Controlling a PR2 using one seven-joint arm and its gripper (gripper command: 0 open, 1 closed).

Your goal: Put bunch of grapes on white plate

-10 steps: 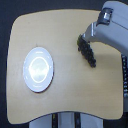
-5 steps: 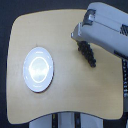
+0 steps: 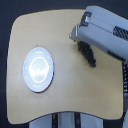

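The bunch of grapes [image 3: 89,55] is a dark elongated cluster on the tan table [image 3: 70,100], toward the exterior view's right. Its upper end is hidden under my arm, and no green stem shows. My gripper [image 3: 75,35] is the grey-white end of the arm reaching in from the upper right. It sits just up and left of the grapes' visible end. Its fingers are not distinct, so I cannot tell whether it is open, shut or touching the grapes. The round glossy white plate [image 3: 38,69] lies on the table toward the left, with nothing on it.
The bulky arm [image 3: 107,35] covers the table's upper right corner. The table's rounded edges border a dark floor. A pale stand [image 3: 65,121] shows below the table's near edge.
The arm's tip has shifted toward the exterior view's left, past the top of the grapes. The grapes and the plate have barely moved.
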